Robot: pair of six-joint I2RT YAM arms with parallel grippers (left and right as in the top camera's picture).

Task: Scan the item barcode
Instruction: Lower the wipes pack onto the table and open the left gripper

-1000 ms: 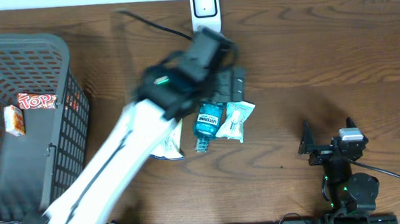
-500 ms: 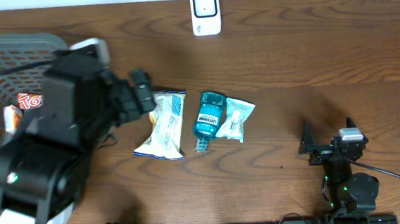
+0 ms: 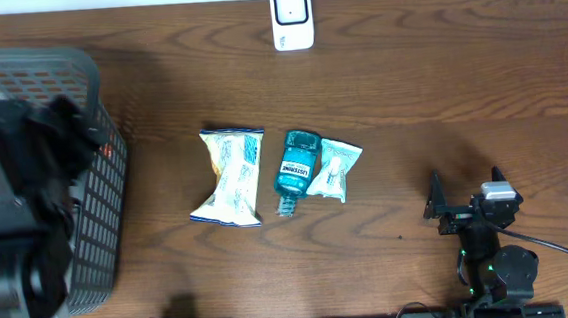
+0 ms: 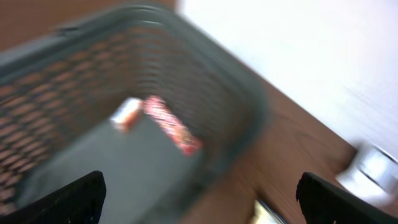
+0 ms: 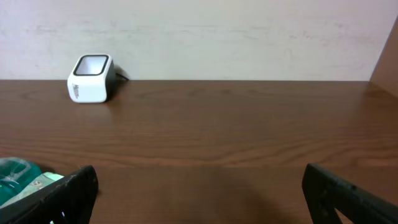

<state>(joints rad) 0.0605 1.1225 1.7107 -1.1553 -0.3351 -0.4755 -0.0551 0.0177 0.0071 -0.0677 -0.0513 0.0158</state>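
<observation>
The left hand [image 4: 205,202], wide and empty, has swung from the scanner [image 3: 292,16] to the basket [image 3: 98,222] left of it, likely one item done; bag [image 3: 231,176], bottle [image 3: 294,165] and sachet [image 3: 335,167] wait on the worktop [image 3: 410,90] before the scanner

Two packets [image 3: 230,177]; one bottle [image 3: 294,165], scanner [image 3: 292,16], basket [image 3: 95,207]

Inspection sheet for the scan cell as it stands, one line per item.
surface: wooden table, dark brown.
job's things: white scanner at the far edge; snack bag, blue bottle and small packet lying side by side mid-table.
clutter: grey basket at the left, red-wrapped item inside.
grippers: left gripper open, empty, above the basket; right gripper open, empty, front right.
cables: black cable by the right arm's base.
surroundings: pale wall behind the table.
</observation>
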